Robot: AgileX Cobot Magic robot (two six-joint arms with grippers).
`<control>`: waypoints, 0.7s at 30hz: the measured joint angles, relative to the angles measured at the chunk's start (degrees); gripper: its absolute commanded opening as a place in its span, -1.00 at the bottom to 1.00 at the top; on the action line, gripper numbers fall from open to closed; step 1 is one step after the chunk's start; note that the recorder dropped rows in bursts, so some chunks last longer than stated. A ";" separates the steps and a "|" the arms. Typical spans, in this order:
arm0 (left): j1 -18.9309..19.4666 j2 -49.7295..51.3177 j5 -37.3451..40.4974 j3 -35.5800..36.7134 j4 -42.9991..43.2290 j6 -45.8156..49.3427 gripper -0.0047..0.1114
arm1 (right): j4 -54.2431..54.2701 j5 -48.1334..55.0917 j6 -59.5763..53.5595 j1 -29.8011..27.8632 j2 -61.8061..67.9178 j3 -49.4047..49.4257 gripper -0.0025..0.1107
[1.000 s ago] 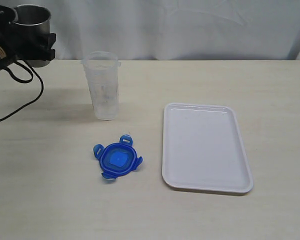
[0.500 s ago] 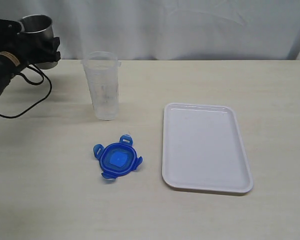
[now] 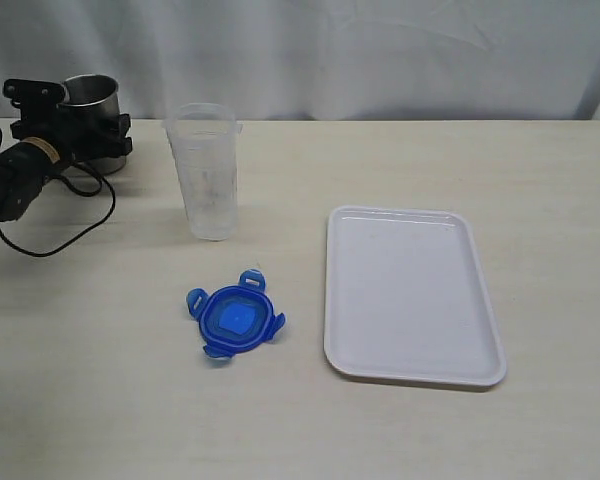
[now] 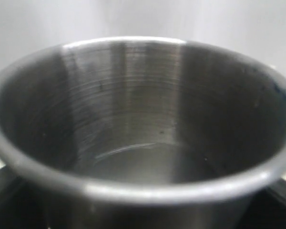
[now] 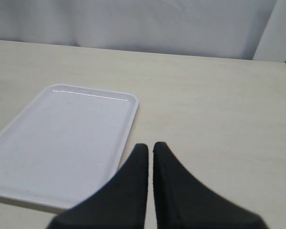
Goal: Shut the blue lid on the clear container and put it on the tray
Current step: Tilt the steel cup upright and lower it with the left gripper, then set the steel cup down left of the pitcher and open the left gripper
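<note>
The blue lid [image 3: 235, 320] lies flat on the table, in front of the clear container [image 3: 207, 170], which stands upright and open. The white tray [image 3: 410, 290] lies bare to their right, and shows again in the right wrist view [image 5: 62, 138]. My left gripper [image 3: 80, 125] is at the far back left, shut on a grey steel cup [image 3: 92, 95] whose inside fills the left wrist view [image 4: 133, 119]. My right gripper [image 5: 150, 145] is shut on nothing, hovering beside the tray's edge; the exterior view does not show it.
A black cable [image 3: 55, 240] loops from the left arm over the table's left side. A white curtain [image 3: 380, 50] hangs behind the table's back edge.
My left gripper has come down and a little to the right with the steel cup, closer to the table surface. Lid, container and tray have not moved.
</note>
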 measured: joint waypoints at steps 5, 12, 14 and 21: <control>0.38 0.03 0.24 0.00 0.11 -0.82 -0.92 | 0.00 0.00 0.00 0.00 0.00 0.00 -0.88; 0.49 0.03 0.77 0.00 0.98 -1.27 -0.92 | 0.00 0.00 0.00 0.00 0.00 0.00 -0.88; 0.49 0.03 0.77 0.00 1.25 -1.27 -0.92 | 0.00 0.00 0.00 0.00 0.00 0.00 -0.88; 0.49 0.03 0.77 0.00 1.62 -1.27 -0.33 | 0.00 0.00 0.00 0.00 0.00 0.00 -0.88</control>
